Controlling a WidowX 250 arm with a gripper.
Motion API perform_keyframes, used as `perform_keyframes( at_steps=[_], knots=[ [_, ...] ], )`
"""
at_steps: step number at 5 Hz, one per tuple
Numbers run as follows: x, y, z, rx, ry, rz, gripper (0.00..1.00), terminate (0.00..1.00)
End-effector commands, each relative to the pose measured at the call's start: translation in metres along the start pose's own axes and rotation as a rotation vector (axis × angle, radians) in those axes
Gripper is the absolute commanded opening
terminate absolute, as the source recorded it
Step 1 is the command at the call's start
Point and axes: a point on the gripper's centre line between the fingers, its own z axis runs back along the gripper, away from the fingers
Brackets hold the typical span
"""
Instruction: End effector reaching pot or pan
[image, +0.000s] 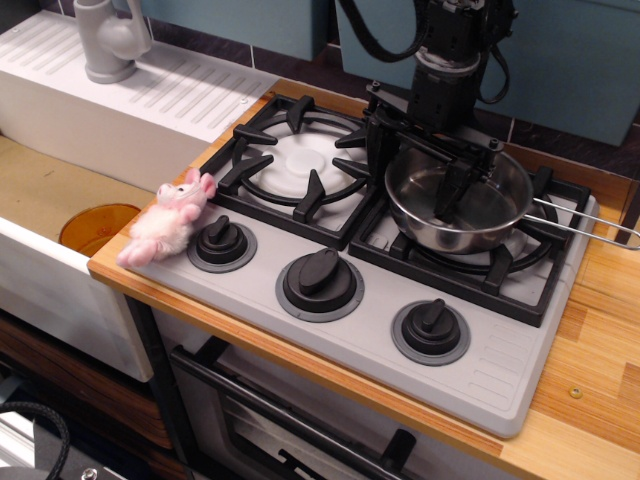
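saucepan on right grate, tool spread wide, straddling its rim

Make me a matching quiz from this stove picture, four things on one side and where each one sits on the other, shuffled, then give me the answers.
Things:
1. saucepan
2. pink plush toy
3. hand
4. orange bowl

Places:
A. lower down, left of the stove
B. on the right burner grate
C. straddling the saucepan's left rim, one finger inside
D. on the stove's front left corner, beside a knob

Pairs: 1-B, 2-D, 3-C, 4-A
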Motion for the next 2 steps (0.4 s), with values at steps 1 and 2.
perform_keyframes(
  at_steps=[1, 2],
  knots=[
    [0.0069, 0.0029, 0.0072, 0.004, -0.032, 0.007, 1.0, 0.0],
    [0.0069, 0.0029, 0.0072, 0.004, -0.032, 0.007, 1.0, 1.0]
  ],
)
